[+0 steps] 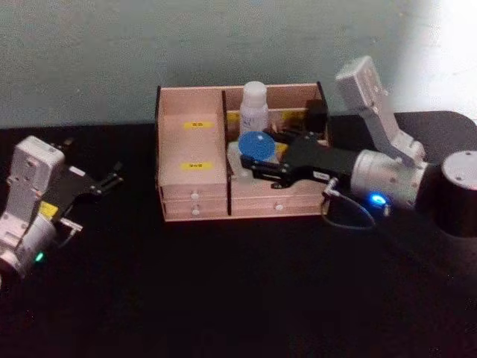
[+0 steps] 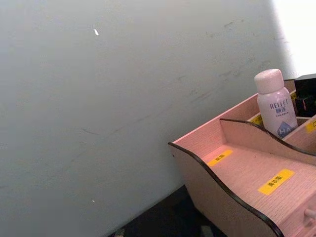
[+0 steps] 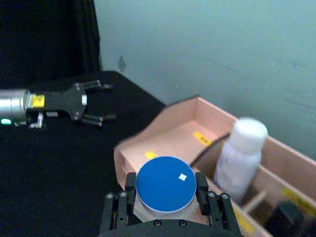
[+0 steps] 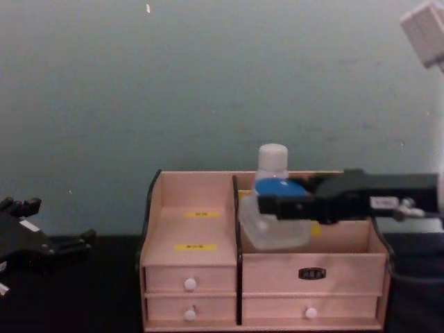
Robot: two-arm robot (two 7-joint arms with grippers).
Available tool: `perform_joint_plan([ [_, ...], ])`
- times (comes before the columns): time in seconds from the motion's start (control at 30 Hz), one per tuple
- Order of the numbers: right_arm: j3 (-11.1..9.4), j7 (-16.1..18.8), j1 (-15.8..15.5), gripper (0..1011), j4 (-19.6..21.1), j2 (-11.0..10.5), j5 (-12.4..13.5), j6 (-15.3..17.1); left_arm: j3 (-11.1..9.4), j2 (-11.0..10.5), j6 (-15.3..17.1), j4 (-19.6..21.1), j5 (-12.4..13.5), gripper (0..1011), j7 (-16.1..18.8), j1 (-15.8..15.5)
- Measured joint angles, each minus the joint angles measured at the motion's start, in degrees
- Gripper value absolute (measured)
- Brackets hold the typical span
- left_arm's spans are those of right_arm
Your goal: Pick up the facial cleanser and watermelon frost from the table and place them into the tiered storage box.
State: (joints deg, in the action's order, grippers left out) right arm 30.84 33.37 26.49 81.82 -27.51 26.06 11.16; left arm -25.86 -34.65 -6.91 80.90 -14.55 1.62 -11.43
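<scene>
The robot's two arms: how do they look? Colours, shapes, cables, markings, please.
Each arm has a silver-grey cylinder, a white boxy block, and a black gripper with thin black jaws. The left gripper bears a yellow label; its arm shows a green light. The right gripper bears a small white label; its arm shows a blue light and a thin looping dark cable.

Lab test bench, black tabletop (image 1: 223,298), bare greenish wall (image 1: 112,45)

Tiered storage box (image 1: 194,183) centre of surface (image 1: 223,298); facial cleanser (image 1: 254,104) in its rear compartment; watermelon frost (image 1: 257,144) just before it, between my right jaws.
</scene>
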Motion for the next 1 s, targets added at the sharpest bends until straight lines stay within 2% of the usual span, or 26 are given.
perform_joint_plan([
  [0.23, 1.9, 1.0, 4.1, 726, -4.5, 3.4, -0.2, -0.7, 0.0, 0.0, 0.0, 0.0, 0.0, 1001, 0.0, 0.0],
  [0.37, 3.0, 1.4, 7.0, 726, -8.4, 5.9, -0.4, -1.0, 0.0, 0.0, 0.0, 0.0, 0.0, 1001, 0.0, 0.0],
  [0.4, 3.0, 1.4, 7.0, 726, -8.4, 5.9, -0.4, -1.0, 0.0, 0.0, 0.0, 0.0, 0.0, 1001, 0.0, 0.0],
  [0.6, 4.5, 2.0, 11.0, 724, -14.7, 9.6, -1.0, -1.7, 0.0, 0.0, 0.0, 0.0, 0.0, 1001, 0.0, 0.0],
  [1.0, 5.8, 2.1, 15.9, 724, -24.6, 15.1, -2.7, -3.1, 0.0, 0.0, 0.0, 0.0, 0.0, 1001, 0.0, 0.0],
])
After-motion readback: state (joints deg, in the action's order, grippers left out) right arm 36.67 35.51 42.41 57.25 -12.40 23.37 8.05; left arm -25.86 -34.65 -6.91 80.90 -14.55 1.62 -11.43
